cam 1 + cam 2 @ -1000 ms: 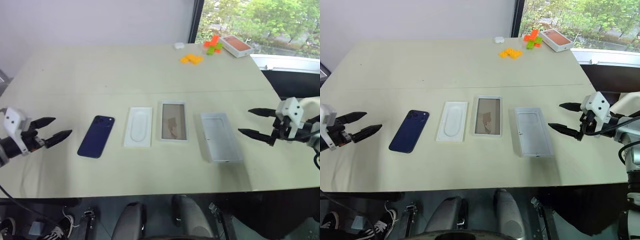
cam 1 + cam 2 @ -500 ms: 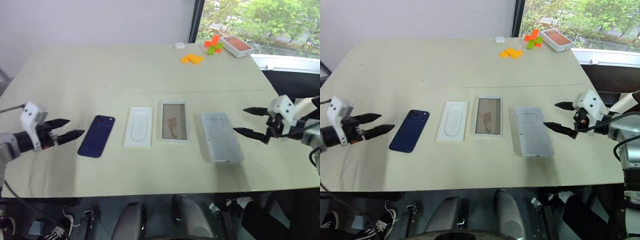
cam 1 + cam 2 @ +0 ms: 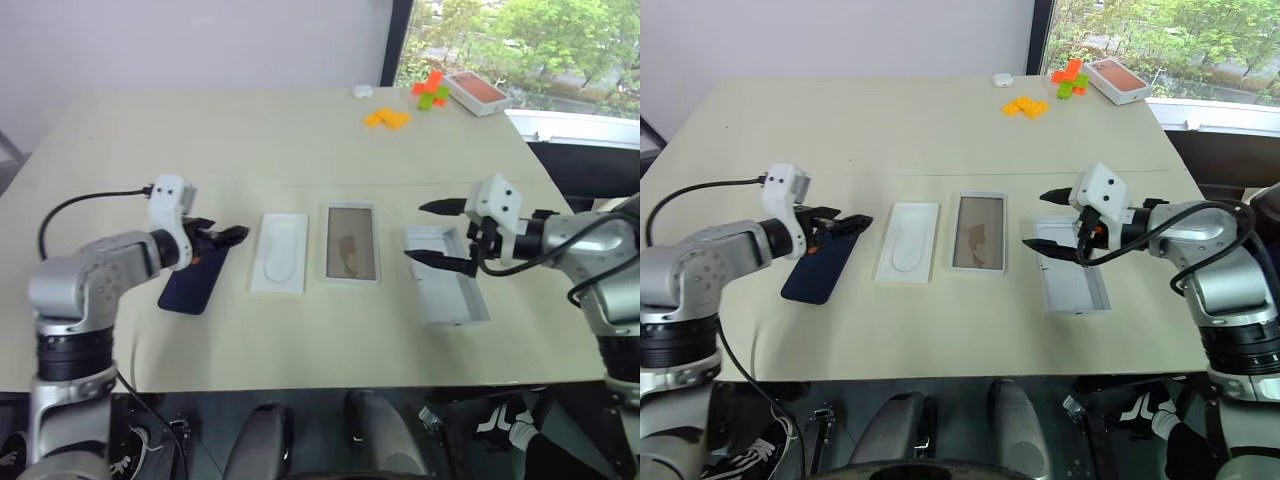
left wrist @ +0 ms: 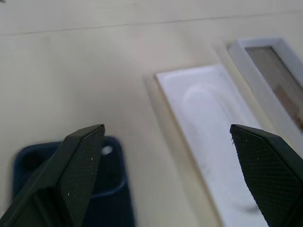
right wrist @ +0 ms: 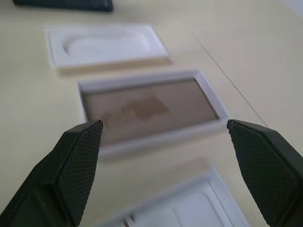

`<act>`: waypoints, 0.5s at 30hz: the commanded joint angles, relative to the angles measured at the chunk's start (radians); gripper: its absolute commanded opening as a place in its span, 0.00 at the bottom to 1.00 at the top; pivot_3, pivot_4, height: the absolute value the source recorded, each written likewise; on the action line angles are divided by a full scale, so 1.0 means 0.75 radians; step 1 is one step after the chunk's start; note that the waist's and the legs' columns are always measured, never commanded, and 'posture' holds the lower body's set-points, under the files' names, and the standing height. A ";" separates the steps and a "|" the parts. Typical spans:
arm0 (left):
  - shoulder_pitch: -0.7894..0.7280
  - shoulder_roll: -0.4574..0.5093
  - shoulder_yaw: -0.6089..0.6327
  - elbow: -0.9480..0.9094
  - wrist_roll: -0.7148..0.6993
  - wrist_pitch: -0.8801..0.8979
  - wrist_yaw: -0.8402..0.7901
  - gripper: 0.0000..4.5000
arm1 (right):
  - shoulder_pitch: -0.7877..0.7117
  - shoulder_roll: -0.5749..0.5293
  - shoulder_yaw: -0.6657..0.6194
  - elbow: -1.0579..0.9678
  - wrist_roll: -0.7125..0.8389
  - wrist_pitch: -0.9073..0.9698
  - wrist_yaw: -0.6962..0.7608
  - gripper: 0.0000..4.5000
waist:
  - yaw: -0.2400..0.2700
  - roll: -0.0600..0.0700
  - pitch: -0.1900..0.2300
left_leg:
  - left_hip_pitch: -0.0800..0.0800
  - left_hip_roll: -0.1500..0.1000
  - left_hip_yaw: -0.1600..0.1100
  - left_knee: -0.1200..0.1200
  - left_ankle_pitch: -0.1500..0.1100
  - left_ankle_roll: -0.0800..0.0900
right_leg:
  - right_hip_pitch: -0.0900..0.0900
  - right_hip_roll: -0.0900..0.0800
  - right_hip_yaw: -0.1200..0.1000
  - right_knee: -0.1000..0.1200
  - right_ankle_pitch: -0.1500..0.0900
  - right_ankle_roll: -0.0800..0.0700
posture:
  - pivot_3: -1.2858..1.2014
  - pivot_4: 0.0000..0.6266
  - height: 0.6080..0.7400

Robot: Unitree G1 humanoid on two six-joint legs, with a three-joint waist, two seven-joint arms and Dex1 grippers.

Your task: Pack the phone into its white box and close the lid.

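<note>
The dark blue phone lies flat at the left of the row on the table. My left gripper hovers open over the phone's far end, pointing toward the white insert. The white box, brownish inside, sits in the middle with nothing in it. To its right the lid lies with its plain inside up. Above the lid's far end my right gripper hangs open, pointing toward the box. The right wrist view shows the box straight ahead between the open fingers and the lid below them.
An orange-topped white box, orange blocks, green and red blocks and a small white object sit at the table's far right. The pale table is bare at the back left.
Both arms have swung inward. The left gripper came from the table's left edge to above the phone. The right gripper came from just right of the lid to above it.
</note>
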 commanded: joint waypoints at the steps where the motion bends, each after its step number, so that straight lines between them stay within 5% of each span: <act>1: -0.056 -0.078 0.019 0.038 0.037 0.029 0.111 1.00 | -0.036 0.032 0.005 -0.026 -0.002 -0.004 -0.033 0.98 | -0.001 0.000 0.000 | 0.000 0.000 0.000 0.000 0.000 0.000 | 0.000 0.000 0.000 0.000 0.000 0.000 | 0.52 0.24 1.00; 7: -0.052 -0.226 0.102 0.029 -0.025 0.151 0.175 1.00 | -0.096 0.099 0.015 0.018 -0.018 -0.015 -0.092 0.98 | -0.003 0.000 0.000 | 0.000 0.000 0.000 0.000 0.000 0.000 | -0.001 0.000 0.000 0.000 0.000 0.000 | 0.52 0.24 1.00; 15: -0.018 -0.260 0.139 0.075 -0.005 0.164 0.216 1.00 | -0.089 0.085 0.012 0.041 -0.036 -0.055 -0.079 0.98 | -0.002 0.000 0.000 | 0.000 -0.001 0.000 0.000 0.000 -0.001 | 0.000 0.000 0.000 0.000 0.000 0.000 | 0.52 0.24 1.00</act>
